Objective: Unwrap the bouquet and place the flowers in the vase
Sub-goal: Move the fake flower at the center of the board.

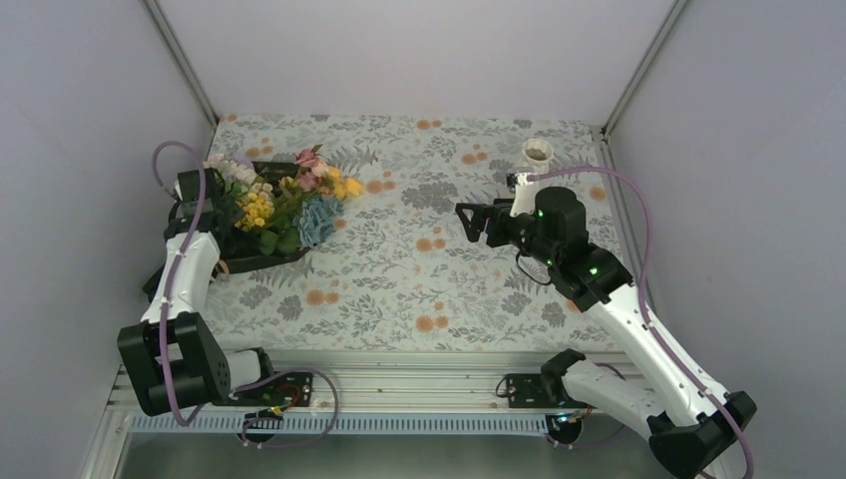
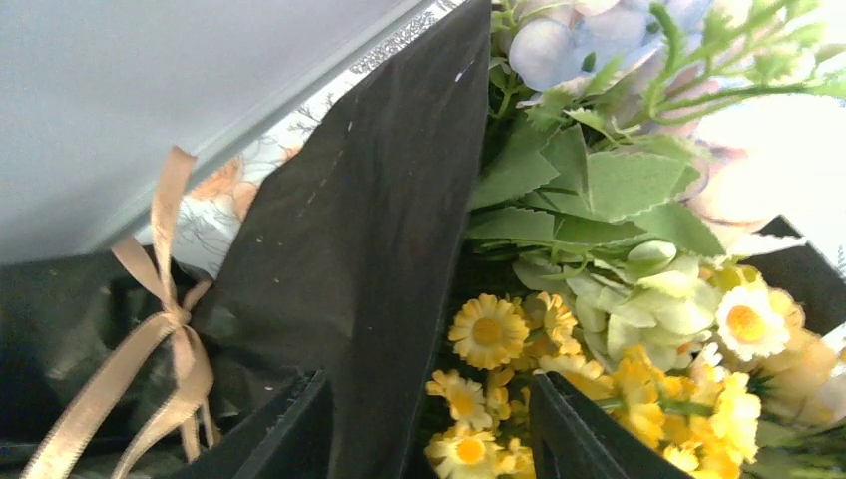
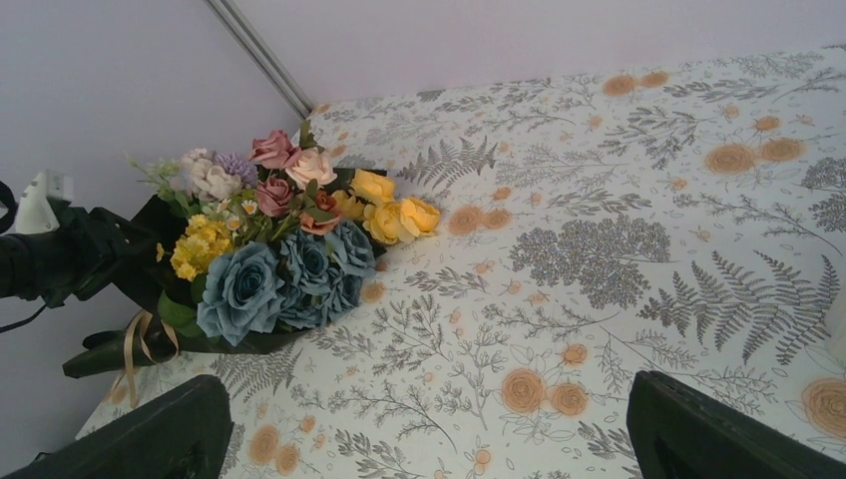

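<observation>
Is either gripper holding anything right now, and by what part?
Nothing held. Left gripper straddles an edge of the black sheet, jaws not closed on it; right gripper open, empty.

Matt blk paper bouquet wrap (image 2: 359, 249), satin ribbon (image 2: 165, 329), fabric flowers (image 3: 239, 289), printed cloth tablecloth (image 1: 419, 279)

1 bouquet (image 1: 287, 203), 1 vase (image 1: 537, 153), 1 ribbon (image 2: 168, 334), 1 tablecloth (image 1: 419, 284)

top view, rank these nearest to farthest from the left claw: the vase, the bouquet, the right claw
1. bouquet: right at the left claw, on the far left side.
2. right claw: right of centre, jaws wide apart and holding nothing.
3. vase: back right corner, beyond the right claw.
</observation>
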